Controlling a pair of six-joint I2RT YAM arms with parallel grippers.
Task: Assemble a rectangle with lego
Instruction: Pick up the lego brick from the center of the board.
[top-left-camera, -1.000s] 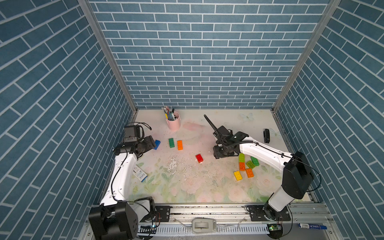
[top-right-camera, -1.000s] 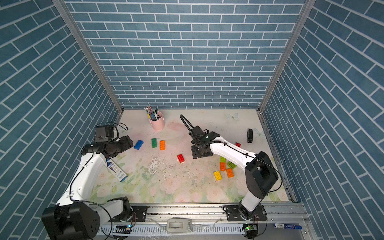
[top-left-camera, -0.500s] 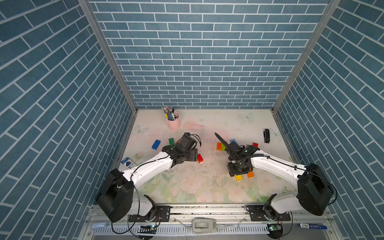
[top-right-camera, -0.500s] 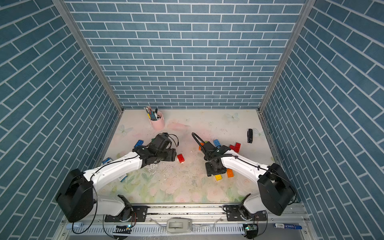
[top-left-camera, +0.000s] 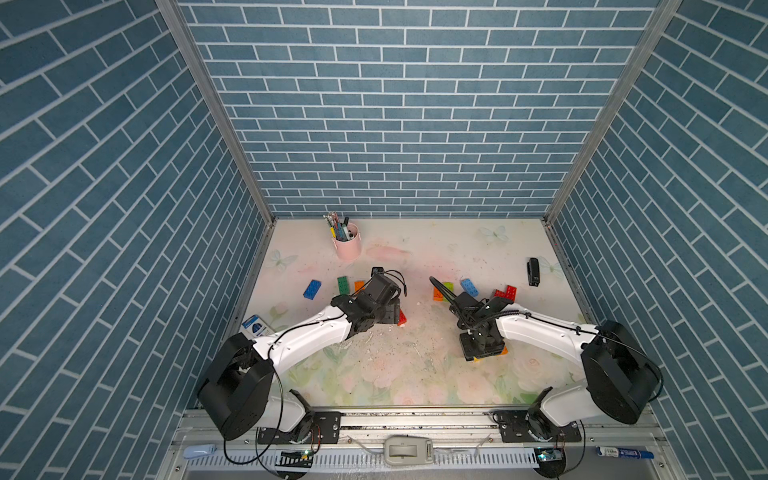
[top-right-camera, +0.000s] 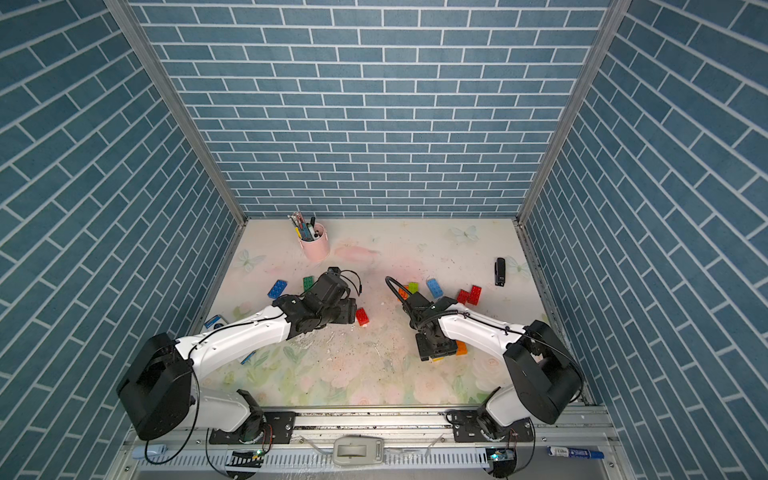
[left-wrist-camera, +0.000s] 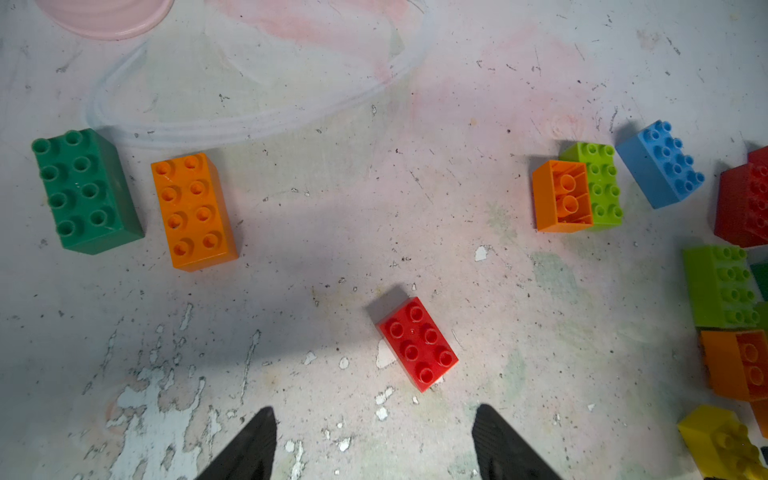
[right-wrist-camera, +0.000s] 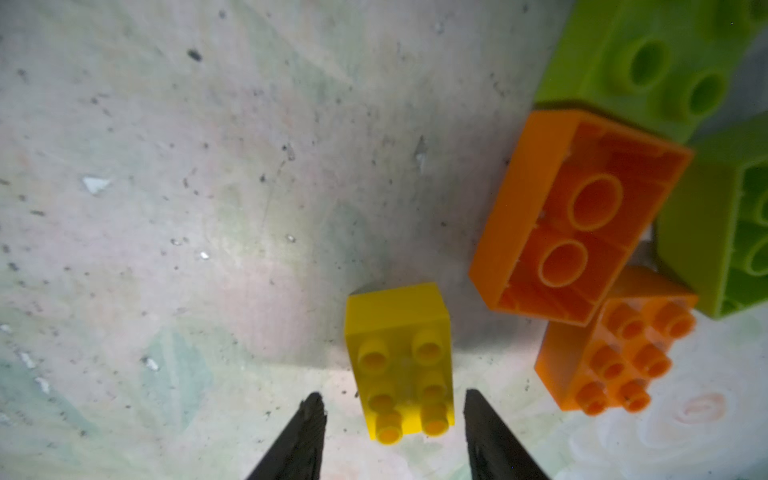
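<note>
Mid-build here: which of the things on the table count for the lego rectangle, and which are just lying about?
For the job: red brick, yellow brick, dark green brick, orange brick beside it, light blue brick, lime brick.

Lying about: pink pen cup, small black object, blue-and-white packet.

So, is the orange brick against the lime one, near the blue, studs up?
No, tipped: the orange brick shows its hollow underside with two tubes, not studs.

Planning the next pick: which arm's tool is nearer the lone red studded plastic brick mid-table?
Left. The left tool sits open just short of the lone red studded plastic brick; the right tool straddles a yellow studded plastic brick, off toward the robot's right.
</note>
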